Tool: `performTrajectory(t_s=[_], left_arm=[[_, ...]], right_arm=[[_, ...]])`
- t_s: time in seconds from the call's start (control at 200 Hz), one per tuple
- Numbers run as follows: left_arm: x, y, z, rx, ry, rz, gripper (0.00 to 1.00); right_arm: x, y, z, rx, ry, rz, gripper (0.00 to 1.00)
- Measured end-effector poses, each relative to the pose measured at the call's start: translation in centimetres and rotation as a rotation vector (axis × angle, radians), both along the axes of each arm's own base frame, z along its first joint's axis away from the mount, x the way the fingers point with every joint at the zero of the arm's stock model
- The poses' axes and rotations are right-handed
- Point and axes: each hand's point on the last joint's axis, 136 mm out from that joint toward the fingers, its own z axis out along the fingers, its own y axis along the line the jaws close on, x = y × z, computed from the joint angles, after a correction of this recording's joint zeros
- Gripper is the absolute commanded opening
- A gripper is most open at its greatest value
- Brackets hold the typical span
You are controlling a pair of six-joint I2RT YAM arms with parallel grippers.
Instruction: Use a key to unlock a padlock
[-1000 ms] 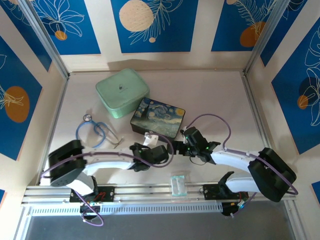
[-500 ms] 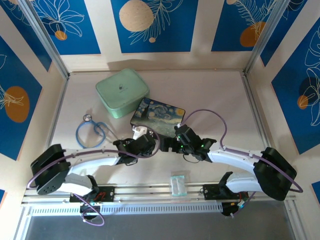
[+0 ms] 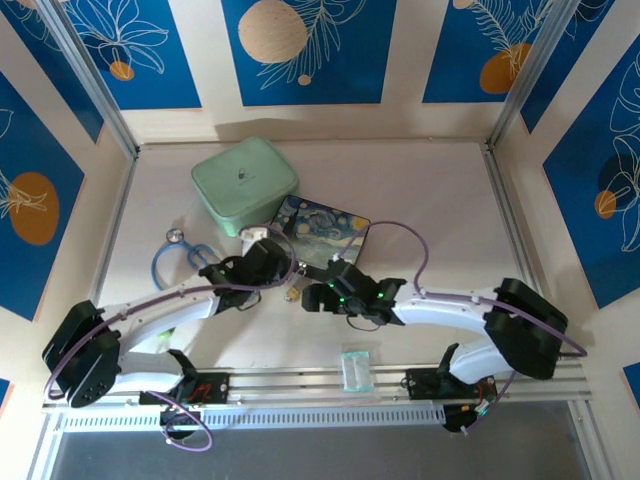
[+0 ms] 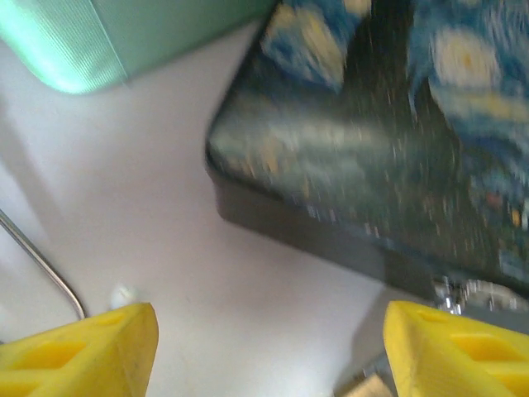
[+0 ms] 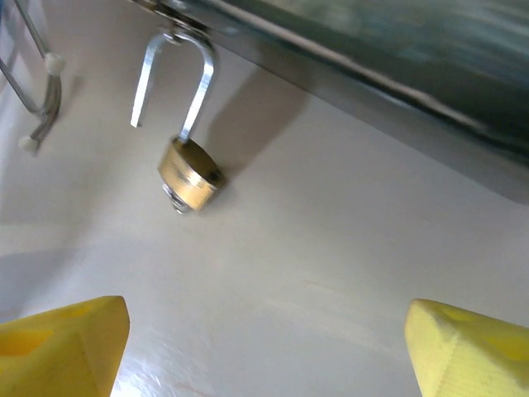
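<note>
Right wrist view: padlock hangs off the box clasp, ahead of wide-open fingers.

The padlock (image 5: pixel 190 182) rests on the worktop (image 5: pixel 331 273), up and left of the gap between the right fingers (image 5: pixel 62 347), which stand wide apart and hold nothing. Its long axis runs from the painted box (image 5: pixel 397 41) down toward them, brass body nearest. One leg of the thin silver shackle (image 5: pixel 202 83) stands free of the body, so it looks already sprung. A silvery stub (image 5: pixel 177 202) under the body may be the key; I cannot tell. The left fingers (image 4: pixel 78 351), also apart and empty, sit beside the box's clasp (image 4: pixel 471 294). The right arm seems better placed.
</note>
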Motion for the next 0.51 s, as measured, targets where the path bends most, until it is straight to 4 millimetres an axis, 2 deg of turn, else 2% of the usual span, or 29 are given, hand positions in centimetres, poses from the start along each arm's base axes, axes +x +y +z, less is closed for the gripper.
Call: performTrajectory(t_s=[0.12, 0.22, 0.375, 0.505], left_arm=[[2.2, 1.0, 1.5, 0.006, -0.038, 0.029, 0.75], [3.6, 1.4, 1.9, 0.021, -0.049, 0.035, 0.76], [5.4, 1.4, 1.6, 0.044, -0.057, 0.030, 0.76], [6.4, 1.3, 0.9, 0.059, -0.059, 0.031, 0.76]], right_arm=[[1.5, 2.5, 0.1, -0.014, -0.019, -0.010, 0.80], [2.7, 3.8, -0.7, -0.050, -0.025, -0.023, 0.75], [3.5, 4.3, -2.2, -0.105, -0.022, -0.031, 0.68], [3.7, 4.4, -2.7, -0.123, -0.026, -0.027, 0.62]])
